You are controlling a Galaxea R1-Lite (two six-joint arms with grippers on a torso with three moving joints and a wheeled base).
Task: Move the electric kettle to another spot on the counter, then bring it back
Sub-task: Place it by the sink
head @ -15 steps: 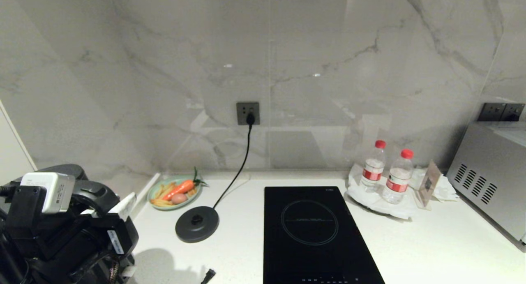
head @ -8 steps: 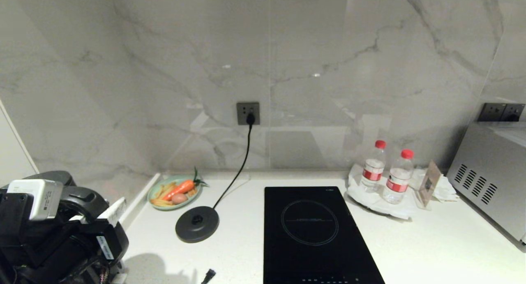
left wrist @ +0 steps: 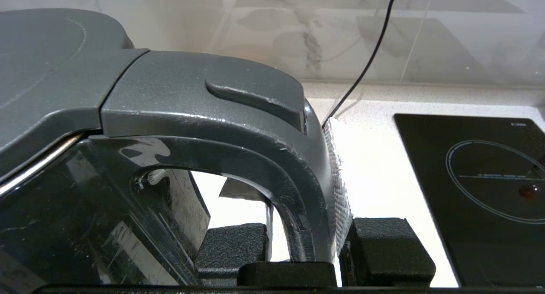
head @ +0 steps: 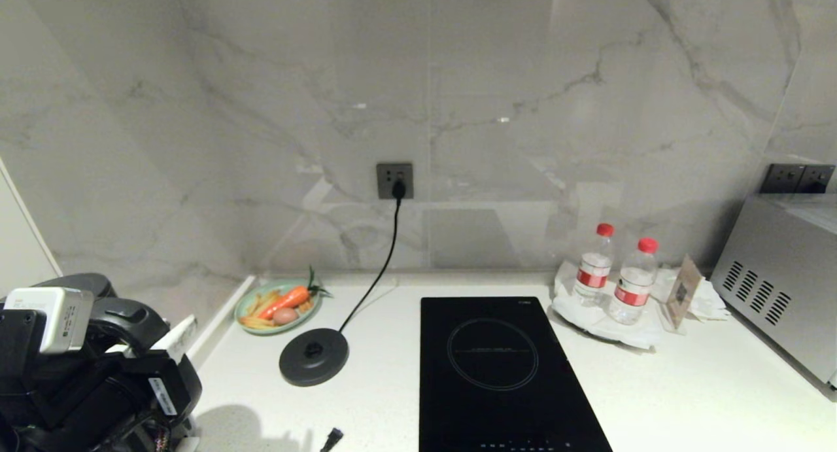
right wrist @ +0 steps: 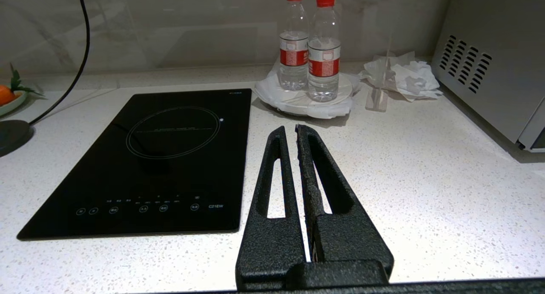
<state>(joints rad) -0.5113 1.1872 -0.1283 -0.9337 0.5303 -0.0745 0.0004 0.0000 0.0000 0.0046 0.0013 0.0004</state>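
Holding electric kettle [left wrist: 170, 115] by handle, left gripper [left wrist: 306, 247] jaws clamped, lower left of frame; next we set it on counter [head: 686, 386].

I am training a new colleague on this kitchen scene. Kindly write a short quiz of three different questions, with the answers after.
1. True or false: the electric kettle stands on its round base disc.
2. Which gripper is closed on the kettle's handle? A) the left gripper B) the right gripper
3. Fill in: the two water bottles stand between the induction hob and the ____.

Key
1. False. The disc is bare on the counter; the kettle is at the far left, off the disc.
2. A. The right gripper is shut on nothing above the counter.
3. Microwave oven.
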